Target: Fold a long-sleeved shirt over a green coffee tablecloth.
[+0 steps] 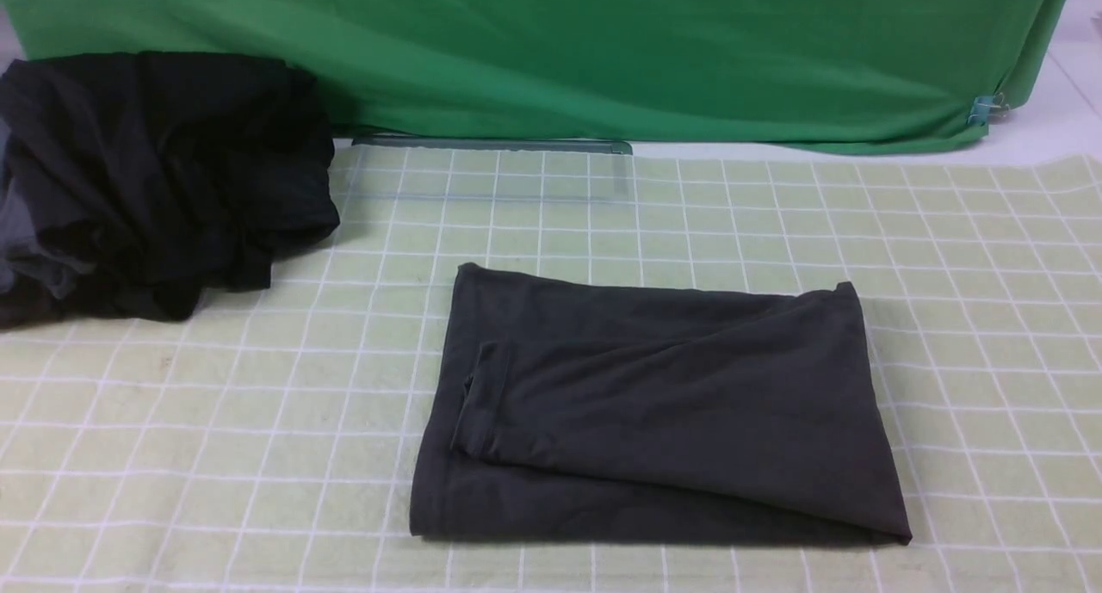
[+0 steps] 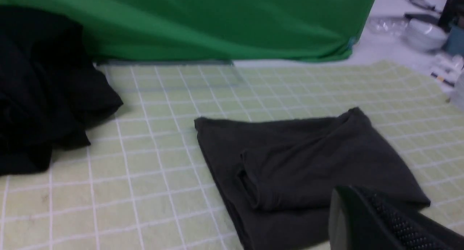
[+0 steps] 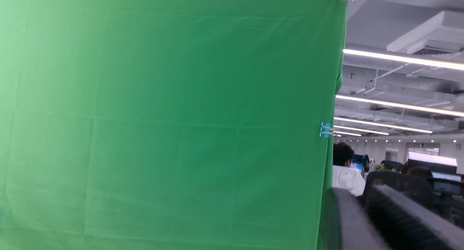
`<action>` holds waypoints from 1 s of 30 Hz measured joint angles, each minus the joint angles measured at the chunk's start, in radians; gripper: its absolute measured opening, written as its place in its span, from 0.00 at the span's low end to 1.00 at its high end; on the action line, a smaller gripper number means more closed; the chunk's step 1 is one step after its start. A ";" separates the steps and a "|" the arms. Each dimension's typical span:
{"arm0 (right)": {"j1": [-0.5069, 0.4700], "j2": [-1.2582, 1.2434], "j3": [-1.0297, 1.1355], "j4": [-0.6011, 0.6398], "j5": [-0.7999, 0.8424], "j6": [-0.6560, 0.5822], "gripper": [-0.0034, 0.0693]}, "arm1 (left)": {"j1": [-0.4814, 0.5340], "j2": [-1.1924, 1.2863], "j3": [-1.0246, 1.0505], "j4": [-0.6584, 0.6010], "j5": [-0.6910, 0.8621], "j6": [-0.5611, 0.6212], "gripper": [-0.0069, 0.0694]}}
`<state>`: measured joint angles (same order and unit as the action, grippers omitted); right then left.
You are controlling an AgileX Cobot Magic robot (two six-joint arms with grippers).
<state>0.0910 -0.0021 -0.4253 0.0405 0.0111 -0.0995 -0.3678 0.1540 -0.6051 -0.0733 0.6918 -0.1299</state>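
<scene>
Site: open-plan office used as test bay | evidence: ceiling strip lights, seated person in white at a monitor, office chairs | staging: plain green backdrop cloth hung with binder clip behind the gridded tabletop cloth

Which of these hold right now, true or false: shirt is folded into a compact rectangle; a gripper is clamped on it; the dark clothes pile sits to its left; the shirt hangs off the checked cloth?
1. The long-sleeved shirt lies folded into a rough rectangle. True.
2. A gripper is clamped on the shirt. False: no gripper touches it in the front view.
3. The pile of black garments lies to the shirt's left, apart from it. True.
4. The shirt hangs off the green coffee tablecloth. False: it rests wholly on it.
</scene>
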 joint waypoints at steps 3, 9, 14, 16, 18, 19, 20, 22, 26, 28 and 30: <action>0.000 0.000 0.000 0.000 0.002 0.000 0.19 | 0.000 -0.050 0.010 -0.027 -0.054 0.000 0.09; 0.000 0.000 0.000 0.000 0.003 0.000 0.20 | 0.000 -0.058 0.013 -0.070 -0.106 -0.001 0.09; 0.000 0.000 0.000 0.000 0.006 0.000 0.21 | 0.000 -0.056 0.014 -0.038 -0.110 -0.002 0.09; 0.000 0.000 0.000 0.000 0.006 0.000 0.22 | 0.000 -0.056 0.014 -0.029 -0.111 0.002 0.09; 0.000 0.000 0.000 0.000 0.006 0.000 0.23 | 0.000 -0.056 0.015 -0.012 -0.115 0.014 0.09; 0.000 0.000 0.000 0.000 0.006 0.000 0.24 | 0.000 -0.056 0.016 -0.004 -0.121 0.022 0.09; 0.000 0.000 0.000 0.000 0.006 0.000 0.24 | 0.000 -0.056 0.019 -0.002 -0.123 0.025 0.09; 0.000 0.000 0.000 0.000 0.010 0.000 0.25 | 0.024 -0.067 0.056 0.017 -0.192 0.072 0.09; 0.000 0.000 0.000 0.000 0.019 0.000 0.27 | 0.120 -0.116 0.162 0.009 -0.302 0.161 0.09; 0.000 0.000 0.000 0.000 0.026 0.000 0.27 | 0.211 -0.151 0.279 0.006 -0.373 0.191 0.09; 0.000 0.000 0.000 0.000 0.027 0.000 0.27 | 0.259 -0.154 0.362 0.005 -0.402 0.199 0.09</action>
<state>0.0910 -0.0021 -0.4253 0.0405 0.0384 -0.0995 -0.1087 0.0000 -0.2432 -0.0680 0.2897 0.0691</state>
